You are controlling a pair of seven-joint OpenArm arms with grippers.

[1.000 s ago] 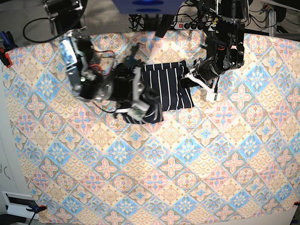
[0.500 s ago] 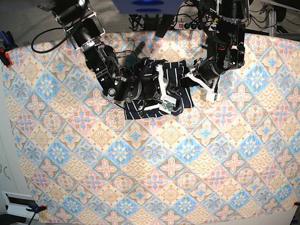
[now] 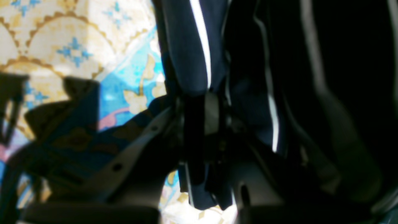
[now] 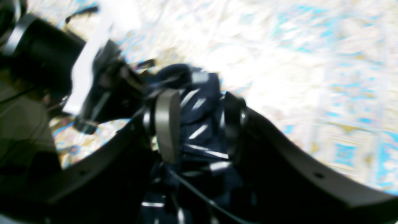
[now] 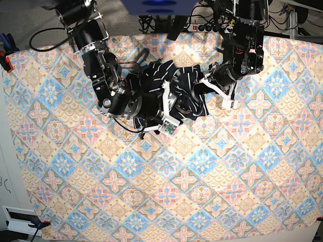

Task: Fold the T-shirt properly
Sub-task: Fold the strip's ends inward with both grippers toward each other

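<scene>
T-shirt [image 5: 174, 88] sits bunched at the far middle of the tablecloth [image 5: 212, 176], between the two arms and under both grippers.

Left gripper [image 3: 211, 124]: jaws pinched on a fold of the shirt. In the left wrist view the striped cloth runs straight up from between the fingers [image 3: 211, 112], and a strip of it hangs down below them too. Tablecloth shows to the left of the gripper; to the right it's all dark shirt in shadow. In the base view this gripper [image 5: 204, 83] is at the shirt's edge on that view's right, white finger [image 5: 222, 96] trailing out over the tablecloth.

Right gripper [image 4: 199, 124]: jaws apart, crumpled shirt lying in the gap between them. Grey finger pad [image 4: 166, 124] sits on the left of the cloth, black finger [image 4: 233, 124] on the right; the cloth fills the gap, but the view is blurred, so I can't tell whether either pad is actually pressing on it. In the base view this gripper [image 5: 169, 108] is well above the near side of the shirt, white finger [image 5: 165, 96] seen across the stripes.

Shirt is rumpled, with raised folds between the two grippers, not flat.
</scene>
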